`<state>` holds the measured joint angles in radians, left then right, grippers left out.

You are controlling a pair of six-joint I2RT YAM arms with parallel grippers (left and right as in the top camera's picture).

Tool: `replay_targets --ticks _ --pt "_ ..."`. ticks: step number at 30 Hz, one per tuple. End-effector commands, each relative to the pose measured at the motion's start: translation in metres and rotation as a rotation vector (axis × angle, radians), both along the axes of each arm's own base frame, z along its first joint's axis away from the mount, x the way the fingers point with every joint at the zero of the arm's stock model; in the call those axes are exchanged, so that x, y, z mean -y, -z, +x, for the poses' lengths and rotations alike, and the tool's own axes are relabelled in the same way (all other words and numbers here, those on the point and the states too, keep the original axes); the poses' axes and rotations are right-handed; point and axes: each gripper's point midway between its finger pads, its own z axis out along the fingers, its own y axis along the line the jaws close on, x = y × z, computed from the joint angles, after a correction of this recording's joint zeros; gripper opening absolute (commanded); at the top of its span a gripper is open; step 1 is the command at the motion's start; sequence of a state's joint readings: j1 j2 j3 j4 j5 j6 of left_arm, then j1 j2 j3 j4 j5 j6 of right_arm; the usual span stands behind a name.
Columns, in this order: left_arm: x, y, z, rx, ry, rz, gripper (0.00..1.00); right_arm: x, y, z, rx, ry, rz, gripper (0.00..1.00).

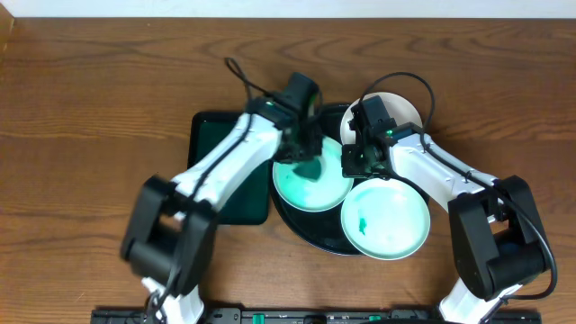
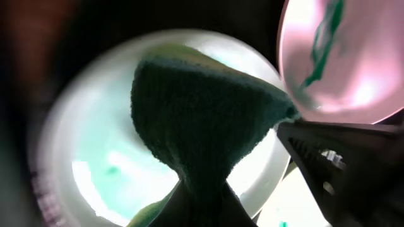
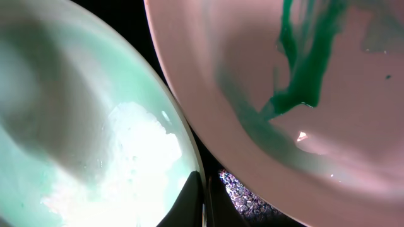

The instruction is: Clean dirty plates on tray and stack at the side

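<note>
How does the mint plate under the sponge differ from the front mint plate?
The middle mint plate has the sponge held above it by the left gripper; the front mint plate is bare except a small green smear. The middle one lies inside the black tray; the front one overhangs its rim. Both are round, shallow, pale mint.

1. Table [image 1: 90,108]: bears every item below.
2. Round tray [image 1: 304,229]: at table centre.
3. Rectangular tray [image 1: 209,139]: on the table, at 9 o'clock of the round tray and just beside its rim.
4. Left plate [image 1: 306,191]: in the round tray, at 9 o'clock.
5. Sponge [image 2: 202,120]: in the left gripper, above the left plate.
6. Front plate [image 1: 387,220]: at 4 o'clock, overhanging the round tray's rim, just beside the left plate.
7. Rear plate [image 1: 400,106]: at 1 o'clock.
</note>
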<state>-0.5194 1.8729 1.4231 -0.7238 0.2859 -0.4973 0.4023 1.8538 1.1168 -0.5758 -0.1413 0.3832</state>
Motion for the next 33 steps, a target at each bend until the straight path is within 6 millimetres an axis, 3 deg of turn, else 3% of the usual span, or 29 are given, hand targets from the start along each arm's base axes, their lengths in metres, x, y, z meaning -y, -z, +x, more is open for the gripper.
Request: replay_targets --ticks 1,15,20,27,33 --pt "-0.021 -0.010 0.008 0.069 -0.046 0.097 0.07 -0.004 -0.003 -0.006 -0.014 0.001 0.022 0.01" --pt "-0.043 0.073 -0.018 -0.109 -0.099 0.234 0.07 -0.003 -0.003 -0.007 -0.017 0.002 0.017 0.01" --pt "-0.029 0.097 -0.033 -0.201 -0.063 0.203 0.08 -0.003 -0.003 -0.007 -0.018 0.002 0.017 0.01" --pt "0.009 0.091 -0.048 -0.269 0.030 0.022 0.08 -0.003 -0.003 -0.007 -0.017 0.002 0.017 0.01" --pt "0.017 0.073 -0.045 -0.256 0.036 -0.041 0.07 -0.003 -0.003 -0.007 -0.017 0.002 0.017 0.01"
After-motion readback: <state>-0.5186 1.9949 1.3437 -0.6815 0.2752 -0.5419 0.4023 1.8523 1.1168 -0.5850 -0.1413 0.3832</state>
